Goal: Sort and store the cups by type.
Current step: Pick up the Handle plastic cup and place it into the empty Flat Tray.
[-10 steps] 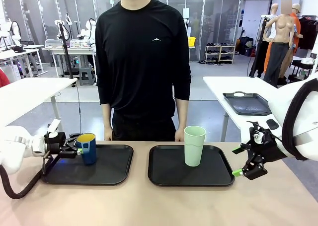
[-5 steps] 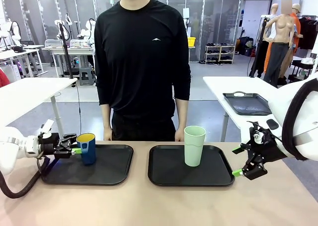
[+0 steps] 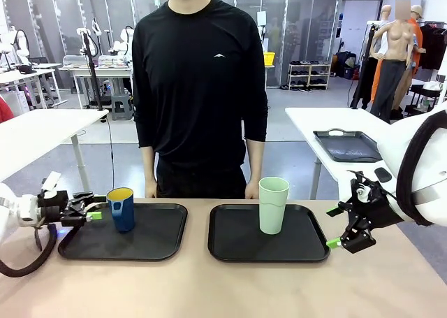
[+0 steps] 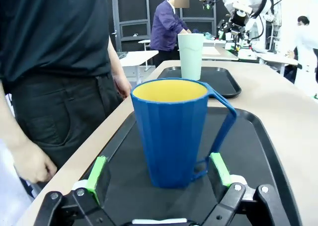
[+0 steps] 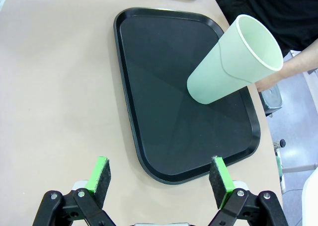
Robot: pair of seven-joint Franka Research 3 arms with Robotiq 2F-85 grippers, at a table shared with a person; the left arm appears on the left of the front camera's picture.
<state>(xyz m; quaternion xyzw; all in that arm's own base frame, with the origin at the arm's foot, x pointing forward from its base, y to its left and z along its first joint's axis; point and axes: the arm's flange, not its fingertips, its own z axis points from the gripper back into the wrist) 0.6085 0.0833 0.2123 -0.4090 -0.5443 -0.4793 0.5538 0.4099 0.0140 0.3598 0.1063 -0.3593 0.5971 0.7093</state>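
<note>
A dark blue mug [image 3: 121, 208] with a yellow inside stands upright near the back left of the left black tray [image 3: 150, 240]. My left gripper [image 3: 93, 211] is open just left of it, apart from it; in the left wrist view the blue mug [image 4: 172, 131] stands beyond the green fingertips [image 4: 98, 170], handle to the right. A tall mint-green tumbler [image 3: 273, 205] stands upright on the right black tray [image 3: 234, 244]. Off that tray's right edge my right gripper [image 3: 343, 228] hangs open above the table; its wrist view shows the tumbler [image 5: 233, 62] on the tray [image 5: 149, 102].
A person in black stands at the far edge, hands [image 3: 251, 191] down by the table rim. Bare tabletop [image 3: 223, 290] runs along the front. Another table with a black tray [image 3: 347, 145] stands behind at the right.
My left gripper has drawn back leftward from the blue mug, which stays on its tray. The right arm and the tumbler have not moved.
</note>
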